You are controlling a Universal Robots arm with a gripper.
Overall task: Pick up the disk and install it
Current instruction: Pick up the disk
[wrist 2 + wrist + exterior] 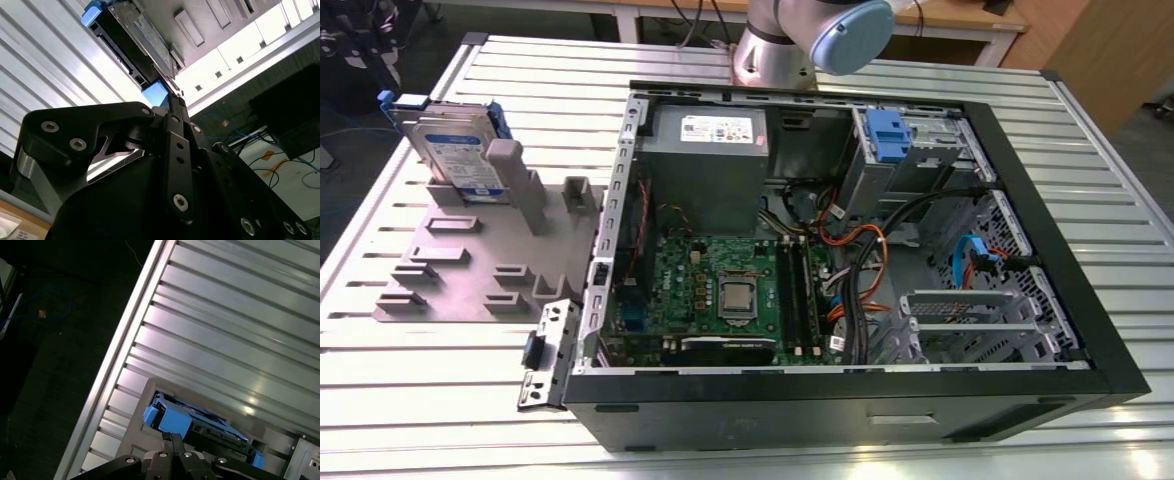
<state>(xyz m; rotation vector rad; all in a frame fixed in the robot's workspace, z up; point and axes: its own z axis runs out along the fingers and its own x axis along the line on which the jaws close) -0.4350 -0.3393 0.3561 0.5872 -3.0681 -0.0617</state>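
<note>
Trouble most likely at the grasp: gripper point(172, 438) closed finger to finger in both wrist views, nothing held, so no way round the disk point(460, 150) without opening first (otherwise only a knock). Disk on edge in a grey rack point(467, 265), just beside the case point(854, 398) on the exterior view's left, close to the gripper. Tall and narrow as stood, so probably easy to tip or jam in its slot under an off-centre pull. Inside the case, loose cables point(854, 250) near the bay point(927, 150) with the blue clip point(887, 133); likely to snag a blue rail or block the slide-in. Hard to judge: depth of the rack slot, with the lower edge of the disk sunk out of sight; free room in the bay, dark and partly covered by the clip; gap between fingertips and disk, foreshortened in both wrist views; far end of the disk, cut off behind the gripper body in the first wrist view.
</note>
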